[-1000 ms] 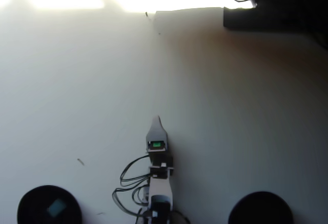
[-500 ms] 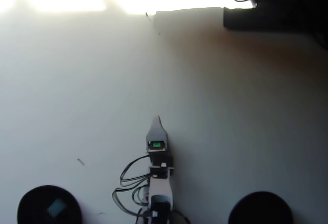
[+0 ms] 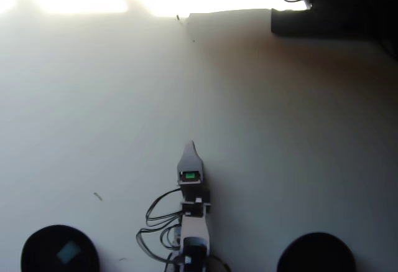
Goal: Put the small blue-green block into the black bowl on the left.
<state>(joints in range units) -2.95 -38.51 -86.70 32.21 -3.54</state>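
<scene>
Block point(image 3: 68, 253) already sits inside the black bowl point(image 3: 37, 241) at 8 o'clock from the jaws point(image 3: 191, 145); second bowl point(image 3: 316, 251) at 4 o'clock. Jaws' spread: cannot tell, nothing visibly held.

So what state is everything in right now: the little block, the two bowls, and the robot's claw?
small blue-green block: lying inside the black bowl at the overhead view's lower left, not held.
black bowl: upright on the table, holding the block.
second black bowl: upright at lower right, looks empty.
gripper: over bare table between the bowls, holding nothing visible; only one pointed tip shows, so open or shut cannot be told.
</scene>
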